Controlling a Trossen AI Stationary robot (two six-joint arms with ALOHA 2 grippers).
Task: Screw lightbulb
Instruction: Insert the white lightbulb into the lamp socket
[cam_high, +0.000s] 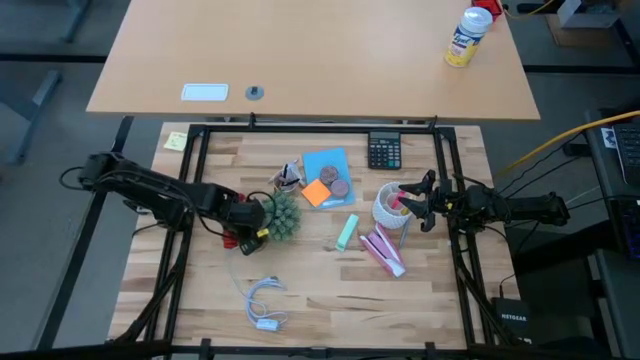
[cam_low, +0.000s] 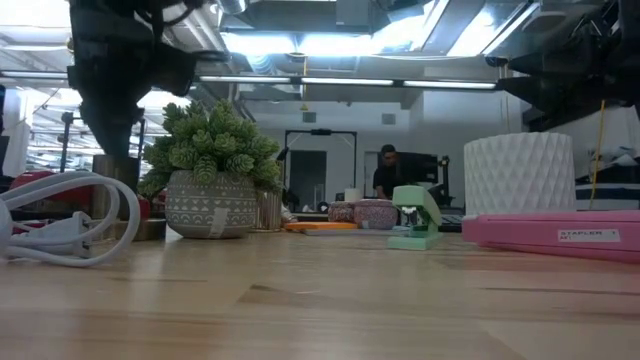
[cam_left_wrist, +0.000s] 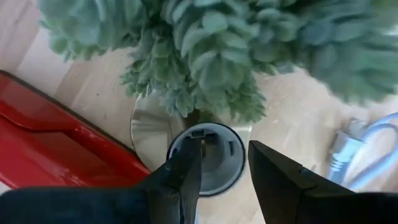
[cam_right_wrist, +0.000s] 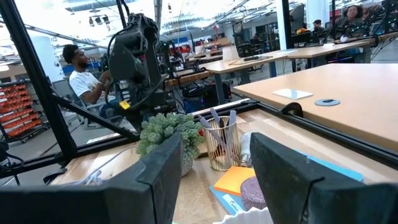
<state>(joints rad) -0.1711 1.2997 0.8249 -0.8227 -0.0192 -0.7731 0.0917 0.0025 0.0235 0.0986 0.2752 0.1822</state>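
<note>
The lightbulb cannot be made out anywhere. The plant (cam_left_wrist: 205, 56) blocks much beyond the left fingers (cam_left_wrist: 183, 177), which stand apart and empty over a round socket (cam_left_wrist: 214, 158). The right fingers (cam_right_wrist: 155, 180) are part open beside the white cup (cam_high: 389, 209) holding pens (cam_high: 398, 203).

Setting: a robotics lab inside a large open-plan workspace. I work at a pale butcher-block wooden table (cam_high: 330, 300) caged by a black metal frame (cam_high: 200, 150), centre of the high view. At the top of that view stands a tan laminate desk (cam_high: 320, 50). My right wrist view shows more such desks in rows at upper right, strip ceiling lights overhead, orange parts bins on shelving (cam_right_wrist: 18, 109) at the left edge, and a seated person in a white shirt (cam_right_wrist: 84, 78) at upper left. The low view's centre background holds a person at a monitor (cam_low: 395, 175).
</note>
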